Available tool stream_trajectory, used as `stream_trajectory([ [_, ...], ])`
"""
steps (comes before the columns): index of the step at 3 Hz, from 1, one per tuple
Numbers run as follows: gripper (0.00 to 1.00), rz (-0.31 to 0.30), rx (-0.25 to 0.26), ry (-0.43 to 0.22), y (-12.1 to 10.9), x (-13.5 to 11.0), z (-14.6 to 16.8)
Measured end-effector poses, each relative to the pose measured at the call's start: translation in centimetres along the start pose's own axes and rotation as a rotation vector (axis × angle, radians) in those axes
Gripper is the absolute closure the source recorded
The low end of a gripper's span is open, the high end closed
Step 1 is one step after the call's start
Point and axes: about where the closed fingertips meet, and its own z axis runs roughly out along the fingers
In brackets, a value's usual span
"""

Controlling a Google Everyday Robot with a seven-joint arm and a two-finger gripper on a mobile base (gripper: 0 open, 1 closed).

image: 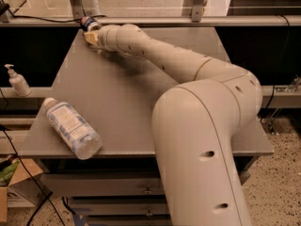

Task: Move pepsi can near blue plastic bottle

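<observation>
The pepsi can, dark blue with a silver top, stands at the far left corner of the grey table. My gripper is stretched out to that corner, right at the can, and hides its lower part. The blue plastic bottle, clear with a white cap and pale label, lies on its side near the table's front left edge, far from the can.
A small white pump-dispenser bottle stands on a ledge left of the table. My big arm covers the table's right half. A rail with cables runs behind the table. A cardboard box sits on the floor at the left.
</observation>
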Motion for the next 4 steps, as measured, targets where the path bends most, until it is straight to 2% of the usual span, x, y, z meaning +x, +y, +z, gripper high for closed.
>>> stream_trajectory([
  [1,1.0,-0.084,-0.038,-0.028,0.7,-4.0,-2.7],
  [2,1.0,-0.13,-0.096,-0.037,1.6,-5.9,-5.3],
  [3,1.0,-0.137,-0.205,-0.008,3.2,-5.0,-8.9],
  [4,1.0,-0.132,-0.337,0.017,5.3,-3.4,-13.4],
])
